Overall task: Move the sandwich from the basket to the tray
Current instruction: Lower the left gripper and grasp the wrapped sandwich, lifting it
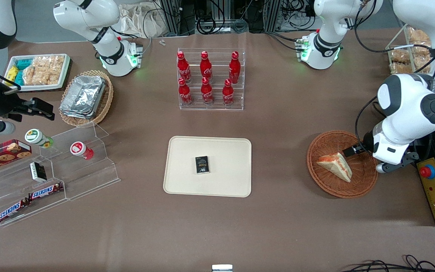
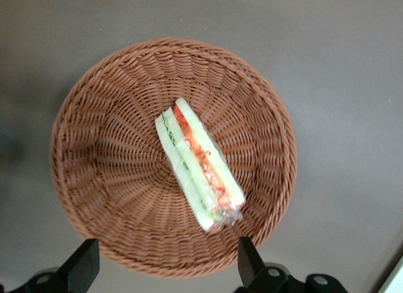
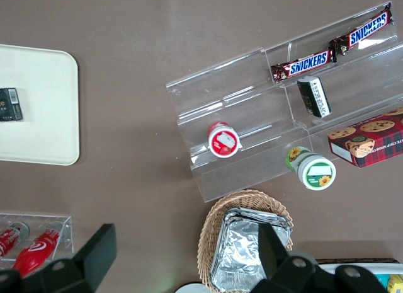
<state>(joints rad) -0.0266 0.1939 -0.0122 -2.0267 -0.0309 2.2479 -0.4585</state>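
The sandwich, a cream bread wedge with an orange and green filling, lies in the round reddish-brown basket toward the working arm's end of the table. In the left wrist view the sandwich lies wrapped in clear film near the middle of the basket. My gripper hangs above the basket, clear of the sandwich. It is open, its fingers spread wide with nothing between them, and its midpoint is over the inside of the basket. The cream tray lies flat at the table's middle.
A small black box lies on the tray. A rack of red bottles stands farther from the camera than the tray. A yellow control box with a red button sits beside the basket. Acrylic snack shelves stand toward the parked arm's end.
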